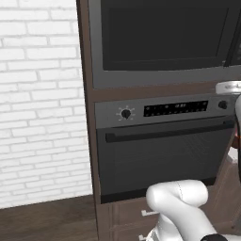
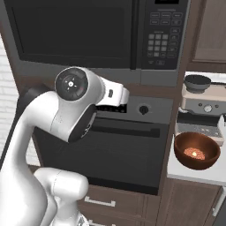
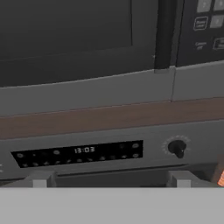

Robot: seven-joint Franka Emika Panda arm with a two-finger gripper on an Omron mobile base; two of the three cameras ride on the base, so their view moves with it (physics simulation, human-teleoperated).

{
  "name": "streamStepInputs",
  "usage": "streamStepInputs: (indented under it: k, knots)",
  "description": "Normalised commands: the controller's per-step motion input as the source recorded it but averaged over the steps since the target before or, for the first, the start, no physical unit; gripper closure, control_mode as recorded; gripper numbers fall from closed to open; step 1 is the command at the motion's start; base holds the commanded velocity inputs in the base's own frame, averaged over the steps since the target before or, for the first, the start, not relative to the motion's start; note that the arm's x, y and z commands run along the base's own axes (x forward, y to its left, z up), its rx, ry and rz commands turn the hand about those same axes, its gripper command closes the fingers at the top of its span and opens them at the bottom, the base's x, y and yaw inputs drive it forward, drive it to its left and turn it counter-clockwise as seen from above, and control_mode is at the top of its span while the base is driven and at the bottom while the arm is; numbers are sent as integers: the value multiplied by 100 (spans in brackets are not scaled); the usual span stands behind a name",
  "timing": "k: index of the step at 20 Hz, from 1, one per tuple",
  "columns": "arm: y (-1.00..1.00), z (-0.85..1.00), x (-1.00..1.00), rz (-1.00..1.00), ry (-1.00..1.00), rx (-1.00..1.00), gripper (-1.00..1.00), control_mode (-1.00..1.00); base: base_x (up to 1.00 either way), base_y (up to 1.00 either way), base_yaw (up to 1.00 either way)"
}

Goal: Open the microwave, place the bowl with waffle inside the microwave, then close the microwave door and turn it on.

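The microwave (image 2: 88, 39) (image 1: 164, 42) is built into brown cabinetry, above the oven. The microwave door (image 3: 65, 39) is shut. Its dark vertical handle (image 2: 134, 35) (image 3: 164, 35) runs beside the keypad (image 2: 161, 37). A brown bowl (image 2: 196, 152) with a waffle (image 2: 194, 153) inside sits on the counter at the right. My gripper (image 3: 111, 181) is open with nothing between its fingertips (image 3: 41, 179). It faces the oven's control strip, just below the microwave's lower edge and a little left of the handle. In the right base view my own arm hides the fingers.
The oven (image 1: 160, 155) has a round knob (image 3: 177, 148), a digital display (image 3: 83, 151) and a horizontal bar handle (image 1: 164, 132). A coffee machine (image 2: 203, 103) stands behind the bowl on the counter (image 2: 194, 174). A white brick wall (image 1: 42, 103) is to the left, and drawers (image 2: 101, 201) sit below the oven.
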Motion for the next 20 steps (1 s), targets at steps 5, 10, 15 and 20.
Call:
streamStepInputs:
  k: [5, 10, 15, 20]
  knots:
    - [-39, 48, 0, -3, 0, 7, -100, -100, 0, 0, 0]
    - [-35, 21, 19, -1, 0, 9, -100, -100, 0, 0, 0]
    - [-8, 6, 54, 0, 0, 7, -100, -100, 0, 0, 0]
    - [0, 6, 47, 0, 0, 1, -100, -100, 0, 0, 0]
